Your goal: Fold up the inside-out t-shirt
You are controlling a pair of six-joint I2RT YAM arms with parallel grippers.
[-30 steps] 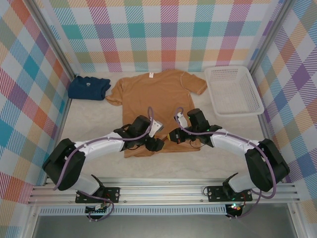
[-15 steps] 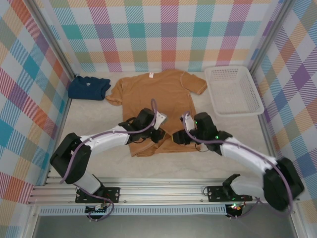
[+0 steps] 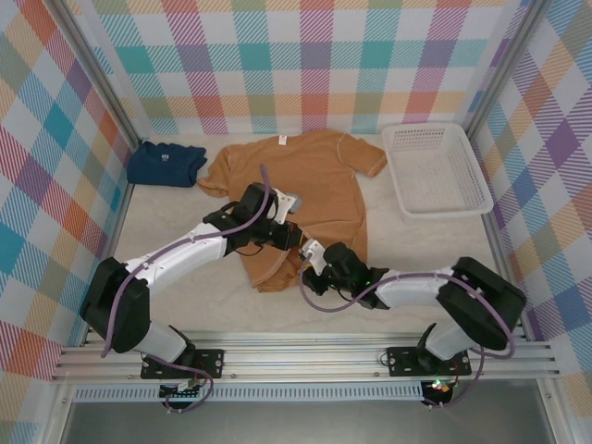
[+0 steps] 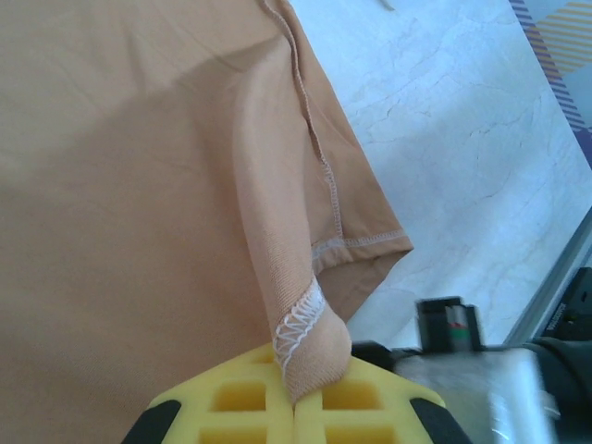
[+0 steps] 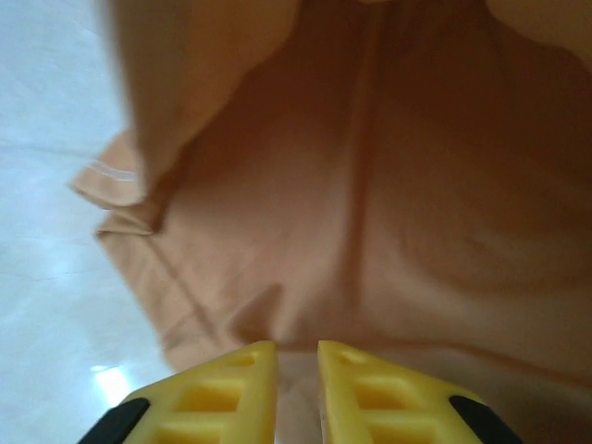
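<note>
The inside-out t-shirt (image 3: 314,180) is tan and lies in the middle of the table, its white neck tag (image 3: 283,140) at the far end. Its lower part is drawn up and bunched toward the left. My left gripper (image 3: 294,239) hangs over that lower part, shut on a fold of stitched hem (image 4: 310,338) between its yellow fingers (image 4: 231,402). My right gripper (image 3: 312,256) sits just below it at the shirt's bottom edge. In the right wrist view its jaws (image 5: 297,356) stand almost closed, with nothing pinched yet in the narrow gap.
A folded navy-blue shirt (image 3: 165,163) lies at the back left. A white mesh basket (image 3: 449,209) stands at the back right. The pale marbled tabletop (image 3: 185,231) is bare on both sides of the shirt. Plaid walls enclose the workspace.
My left gripper shut on the hem and carried it away from me. My right arm swung low and to the left, and its jaws opened, and are now closing on the bottom edge.
</note>
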